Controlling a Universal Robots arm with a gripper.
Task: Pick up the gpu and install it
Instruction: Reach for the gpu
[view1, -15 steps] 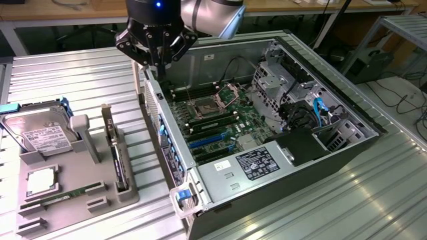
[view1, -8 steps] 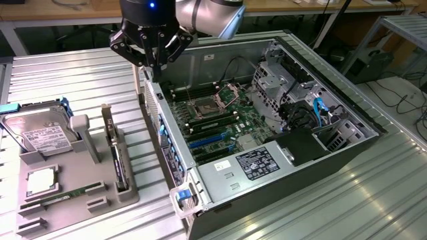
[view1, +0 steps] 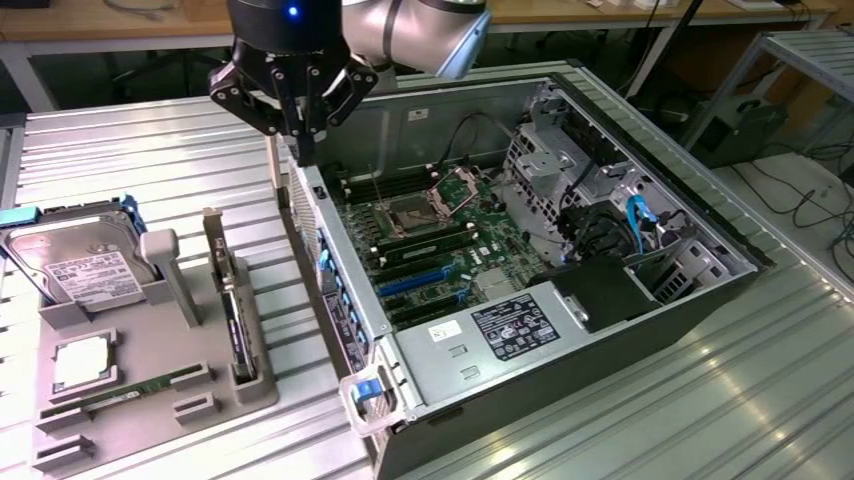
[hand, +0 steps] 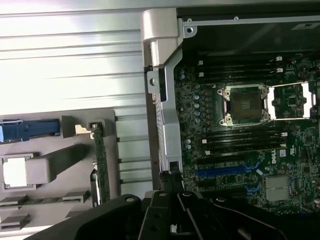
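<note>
Ribbed metal tabletop (view1: 160, 170) carries an open computer case (view1: 601, 370) and, to the exterior view's left of it, a grey parts tray (view1: 134, 420).

Hand (view1: 304, 150): fingers drawn fully together, pointing straight down, nothing between them as far as we can see. It hangs over the case's edge nearest the tray, above the tabletop level.

Directly beyond the hand, inside the case: motherboard (view1: 441, 240) lying bare. Its blue expansion slots (hand: 227, 170) show nothing plugged in. We see no card seated anywhere on the board.

Further out, in the tray: the gpu (view1: 238, 325) stands on its long edge in a slot, silver bracket at the end farther from the exterior camera. The wrist view confirms it in the tray, well apart from the fingertips. The hard drive (view1: 80, 265) and the green memory stick (view1: 127, 390) also sit in their tray places.

Progress, our judgement: pick-up not done, install not done. Whole task remains.
</note>
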